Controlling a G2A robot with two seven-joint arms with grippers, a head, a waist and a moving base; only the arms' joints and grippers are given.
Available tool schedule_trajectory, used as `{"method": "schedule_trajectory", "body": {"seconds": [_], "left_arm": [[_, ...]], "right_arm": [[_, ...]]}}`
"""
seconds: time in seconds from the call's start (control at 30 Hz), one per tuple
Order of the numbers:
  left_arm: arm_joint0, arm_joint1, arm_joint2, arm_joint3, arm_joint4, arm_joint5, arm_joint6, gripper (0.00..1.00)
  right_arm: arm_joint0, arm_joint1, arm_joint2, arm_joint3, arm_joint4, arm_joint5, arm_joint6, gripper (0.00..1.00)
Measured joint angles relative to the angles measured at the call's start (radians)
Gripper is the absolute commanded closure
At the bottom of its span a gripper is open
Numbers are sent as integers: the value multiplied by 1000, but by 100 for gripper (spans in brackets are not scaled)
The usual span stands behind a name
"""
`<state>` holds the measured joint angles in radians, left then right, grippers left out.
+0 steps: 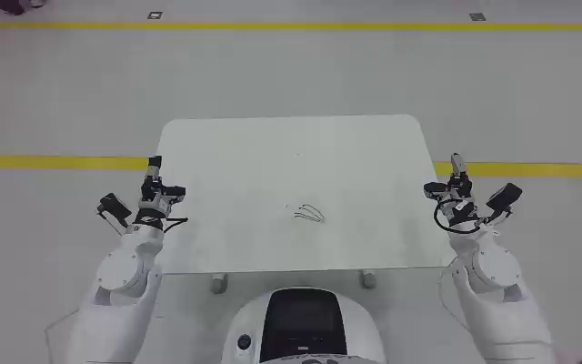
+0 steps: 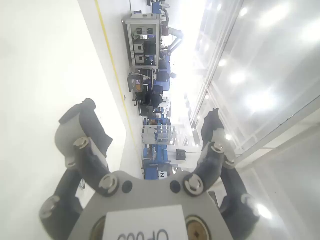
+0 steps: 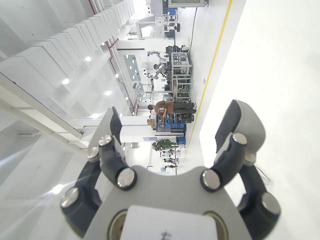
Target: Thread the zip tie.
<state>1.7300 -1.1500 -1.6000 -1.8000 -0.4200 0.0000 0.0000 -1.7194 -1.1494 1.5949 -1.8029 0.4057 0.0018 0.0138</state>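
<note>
Calling the table's far side from the robot 12 o'clock, a small cluster of thin, dark plastic zip ties (image 1: 309, 213) lies flat on the white, round-cornered rectangular table (image 1: 236, 155). It sits close to the middle, a touch toward 6 o'clock. From the top view I can't tell how many ties are in the cluster, or whether any of them is looped.

The left gripper (image 1: 154, 163) (image 2: 150, 111), grey metal with dark finger pads, hangs right at the table's 9 o'clock edge with its tips pointing toward 12 o'clock. Its jaws stand wide apart and hold nothing. The right gripper (image 1: 458, 161) (image 3: 173, 111), of the same build, sits just off the 3 o'clock edge over the floor. It also points toward 12 o'clock, jaws spread wide and empty. Both grippers are well apart from the zip ties, one out to each side.

A yellow stripe (image 1: 73, 162) on the pale grey floor runs from 9 to 3 o'clock, passing beneath the table about level with the fingertips of both grippers. A second yellow stripe (image 1: 273, 25) lies parallel to it, farther off toward 12 o'clock
</note>
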Motion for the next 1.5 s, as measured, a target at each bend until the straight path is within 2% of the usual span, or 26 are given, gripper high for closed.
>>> {"method": "schedule_trajectory", "body": {"seconds": [0.27, 0.47, 0.9, 1.07, 1.3, 1.4, 1.5], "left_arm": [[0, 0, 0, 0, 0, 0, 0, 0], [0, 0, 0, 0, 0, 0, 0, 0], [0, 0, 0, 0, 0, 0, 0, 0], [0, 0, 0, 0, 0, 0, 0, 0], [0, 0, 0, 0, 0, 0, 0, 0], [0, 0, 0, 0, 0, 0, 0, 0], [0, 0, 0, 0, 0, 0, 0, 0]], "right_arm": [[102, 8, -54, 20, -191, 24, 166, 0], [204, 8, -147, 69, -321, 54, 295, 0], [223, 8, -163, 68, -335, 45, 312, 0], [346, 2, -243, 117, -399, 68, 415, 0], [558, -26, -431, 263, -468, 145, 554, 0], [611, -40, -496, 321, -460, 136, 580, 0], [612, -40, -497, 323, -459, 134, 580, 0]]}}
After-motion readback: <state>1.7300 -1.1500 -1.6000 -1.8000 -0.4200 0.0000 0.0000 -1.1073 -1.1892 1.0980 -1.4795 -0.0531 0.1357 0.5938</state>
